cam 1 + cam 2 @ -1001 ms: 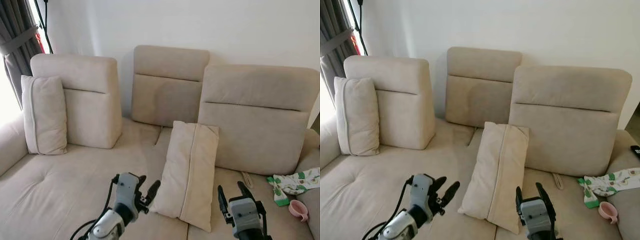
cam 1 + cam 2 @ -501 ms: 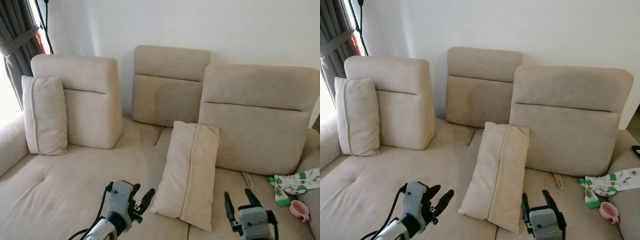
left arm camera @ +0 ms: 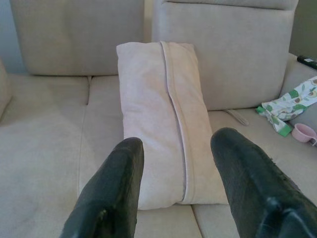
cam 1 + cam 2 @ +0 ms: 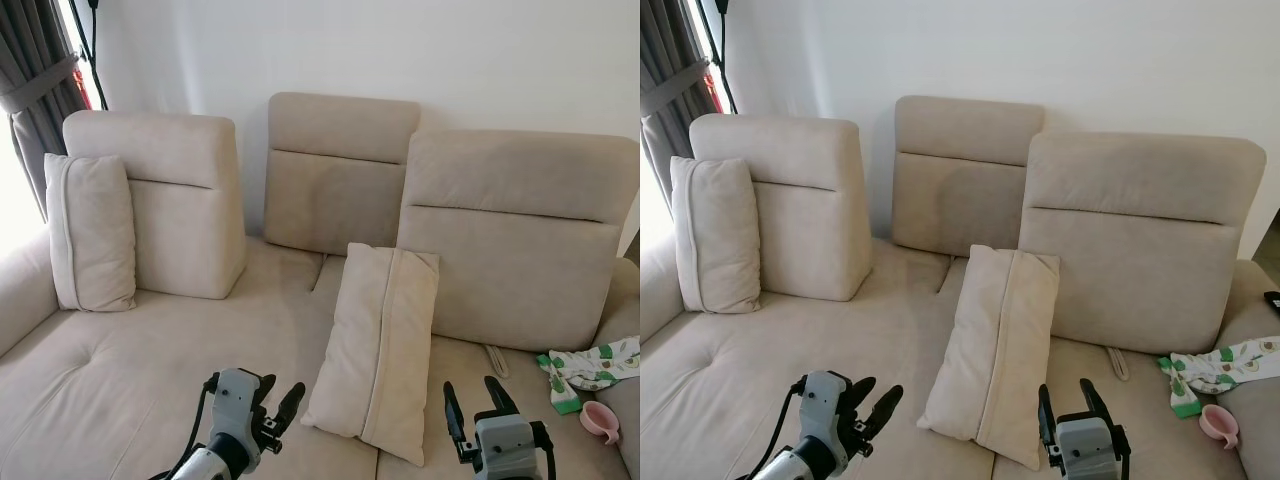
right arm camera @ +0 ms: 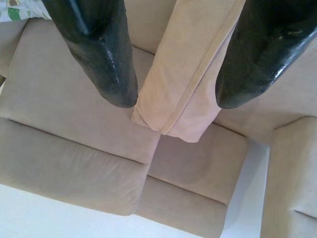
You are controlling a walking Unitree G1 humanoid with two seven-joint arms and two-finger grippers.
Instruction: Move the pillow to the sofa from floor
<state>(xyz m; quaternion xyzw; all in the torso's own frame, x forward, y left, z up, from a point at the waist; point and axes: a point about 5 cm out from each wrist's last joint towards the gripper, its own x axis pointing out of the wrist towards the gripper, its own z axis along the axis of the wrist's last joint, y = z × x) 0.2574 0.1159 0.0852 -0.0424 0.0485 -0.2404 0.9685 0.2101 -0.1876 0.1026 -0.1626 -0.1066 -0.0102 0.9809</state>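
Jaws of both my grippers stand apart, gripping nothing: left gripper (image 4: 275, 400) at lower centre-left of the frame, right gripper (image 4: 472, 403) at lower right. Pillow (image 4: 378, 350): beige, upright on the sofa (image 4: 150, 360) seat, centre frame, leaning on the right backrest, apart from both grippers. Second pillow (image 4: 90, 232): far left, against a backrest. Patterned cloth (image 4: 590, 365) and pink cup (image 4: 598, 418): right edge.
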